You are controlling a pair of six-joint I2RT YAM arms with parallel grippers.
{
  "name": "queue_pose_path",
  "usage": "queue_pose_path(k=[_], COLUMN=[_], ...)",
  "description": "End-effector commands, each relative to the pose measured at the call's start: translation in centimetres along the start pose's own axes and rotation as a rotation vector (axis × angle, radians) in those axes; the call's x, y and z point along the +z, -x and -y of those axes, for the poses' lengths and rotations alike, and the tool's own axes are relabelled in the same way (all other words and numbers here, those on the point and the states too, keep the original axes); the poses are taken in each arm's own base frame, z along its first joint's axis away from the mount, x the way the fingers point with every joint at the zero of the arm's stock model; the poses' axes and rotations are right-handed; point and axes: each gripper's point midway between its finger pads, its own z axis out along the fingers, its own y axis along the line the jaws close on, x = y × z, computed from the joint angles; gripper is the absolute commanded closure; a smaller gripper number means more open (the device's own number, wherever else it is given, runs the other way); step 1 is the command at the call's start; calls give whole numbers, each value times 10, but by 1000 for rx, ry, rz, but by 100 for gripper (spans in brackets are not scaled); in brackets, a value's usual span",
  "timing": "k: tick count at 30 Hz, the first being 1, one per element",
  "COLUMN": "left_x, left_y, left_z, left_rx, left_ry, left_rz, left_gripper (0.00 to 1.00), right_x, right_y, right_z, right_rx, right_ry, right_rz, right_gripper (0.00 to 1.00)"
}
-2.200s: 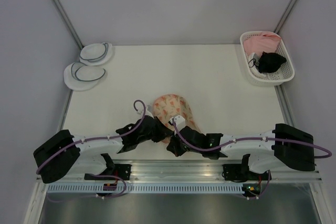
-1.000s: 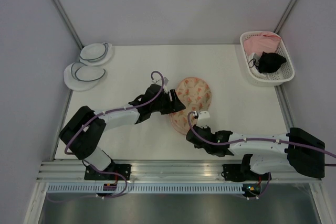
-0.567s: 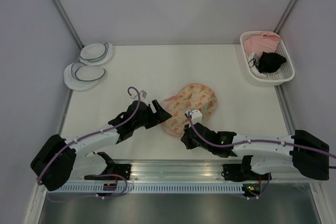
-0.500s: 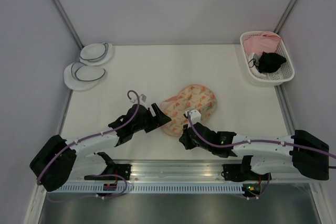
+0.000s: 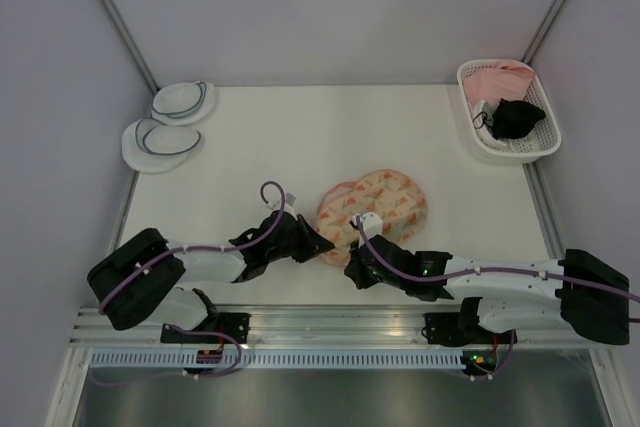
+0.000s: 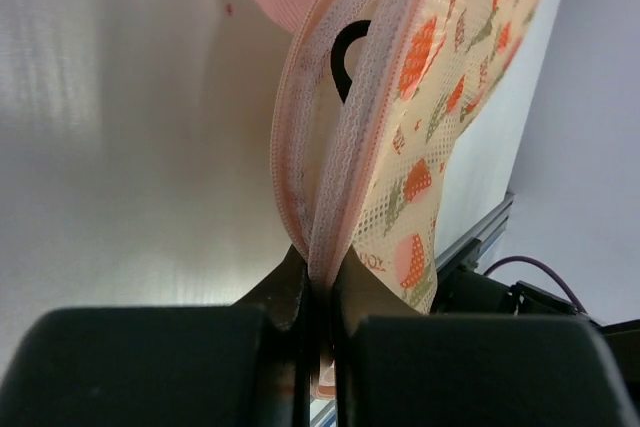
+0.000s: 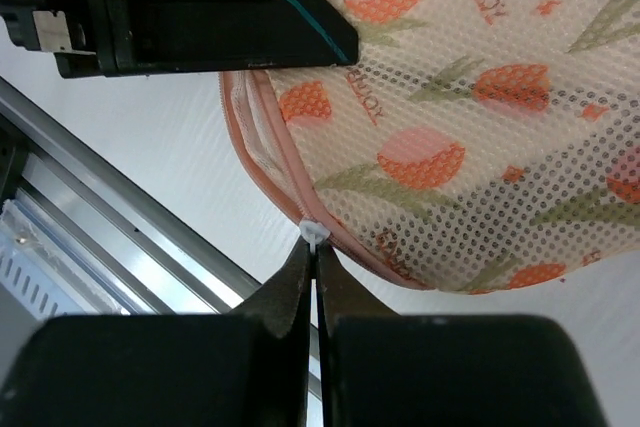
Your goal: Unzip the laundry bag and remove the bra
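Note:
The floral laundry bag (image 5: pixel 375 203) lies near the table's front middle, cream with orange print and pink trim. My left gripper (image 5: pixel 322 244) is shut on the bag's pink edge (image 6: pixel 325 247) at its left end. In the left wrist view the two pink rims (image 6: pixel 345 117) stand apart, with a black loop (image 6: pixel 345 55) between them. My right gripper (image 5: pixel 350 265) is shut on the white zip pull (image 7: pixel 314 233) at the bag's near rim (image 7: pixel 290 172). The bra's white cups are hidden.
Two plain white round pouches (image 5: pixel 165 125) lie at the back left. A white basket (image 5: pixel 507 112) at the back right holds a pink garment (image 5: pixel 500 77) and a black garment (image 5: pixel 516 118). The metal rail (image 5: pixel 340 322) runs along the near edge.
The bag has shifted right. My left gripper has closed on the bag's edge. My right gripper stays at the near rim on the zip pull.

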Motion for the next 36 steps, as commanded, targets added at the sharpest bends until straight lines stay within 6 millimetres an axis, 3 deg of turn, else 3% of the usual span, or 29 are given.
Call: queue_pose_path(k=[1,7,14,16,17,19,23,27,29,30,31,34,36], left_x=[0,-13,-21,-23,-24,-29,-43,-64,-77,-81,-88,-95,-101], left_y=[9,13,12,11,9,8,10,13,18,17,20,17,18], left_z=[22,18,18,21,20,20,13,0,1,-6,-4,-14,-12], left_rx=[-26,-22,-28,-27,-24,-38,-46,-48,-51,-52,-55,-53,-47], left_ry=[-77,-68,-71,-79,-72,-60,-16,5,-27,-5,-31,-19,-46], left_rz=[42,72,84,79,76,79,125,168,201,201,218,219,226], left_gripper=[98,98,98,79,55,36,26,25,25,25,25,25,25], right_x=[-13,-39,-49,-49,-49,-50,-64,-79,-89,-94,-106,-129,-134], right_y=[12,3,0,0,-1,3,6,17,20,30,30,44,55], right_z=[12,80,97,101,105,106,129,145,149,148,155,156,149], right_rx=[19,66,73,73,68,85,89,135,163,176,163,163,139], right_ry=[-65,-424,-509,-531,-556,-576,-736,-846,-878,-891,-933,-986,-971], right_rz=[47,48,54,54,51,62,74,133,157,198,195,227,225], right_gripper=[99,100,100,100,100,99,99,100,79,74,54,21,18])
